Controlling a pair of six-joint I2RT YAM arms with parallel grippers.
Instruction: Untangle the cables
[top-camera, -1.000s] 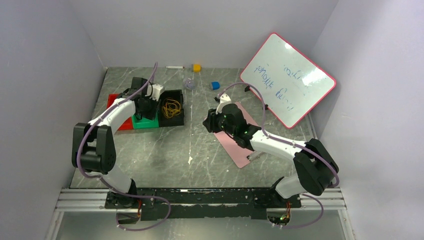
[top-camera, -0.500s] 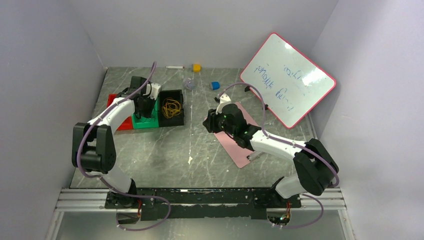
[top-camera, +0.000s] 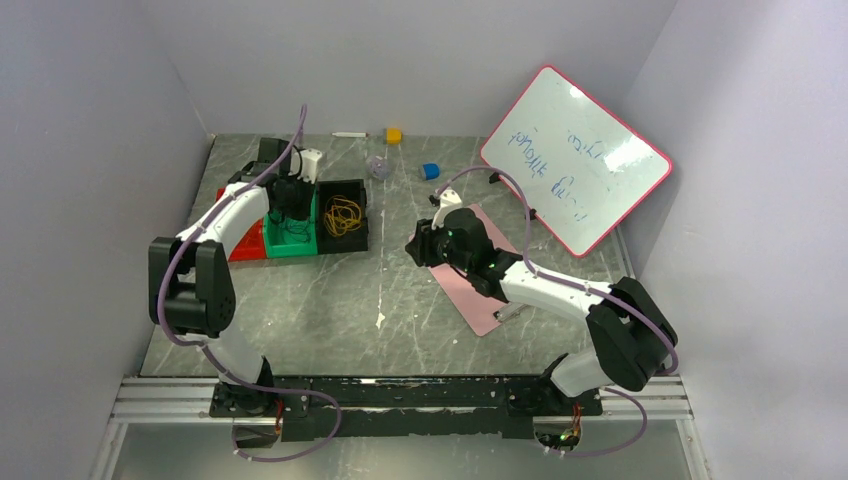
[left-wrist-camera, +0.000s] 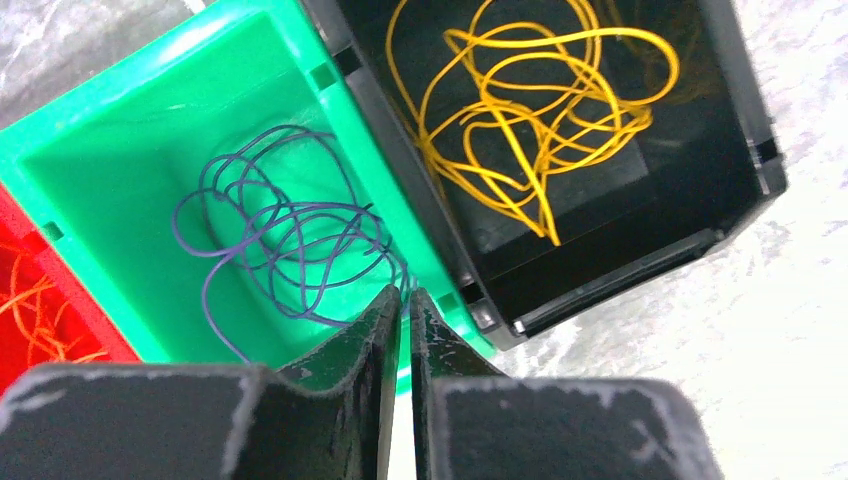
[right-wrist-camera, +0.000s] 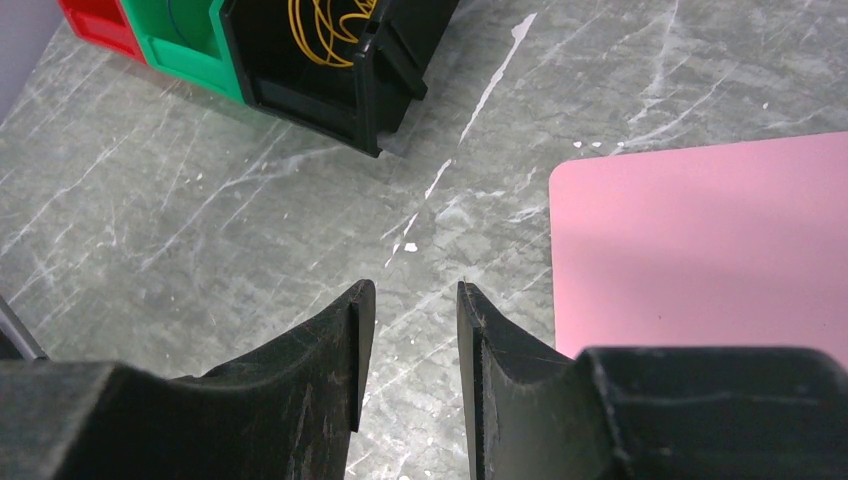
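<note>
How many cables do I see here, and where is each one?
3. The yellow cable lies in the black bin, the purple cable in the green bin, the orange cable in the red bin, partly cut off.

Soft, even light is falling from above, keeping the overhead view bright; a white glare patch is shining on the whiteboard (top-camera: 575, 160); only faint shadows are lying on the bench (top-camera: 330, 300); in the wrist views the left gripper (left-wrist-camera: 403, 297) and right gripper (right-wrist-camera: 412, 290) are looming close, dark and slightly soft; the black bin (left-wrist-camera: 735, 90) is swallowing light inside, while the yellow cable (left-wrist-camera: 530, 115) and purple cable (left-wrist-camera: 285, 235) are showing crisp.
</note>
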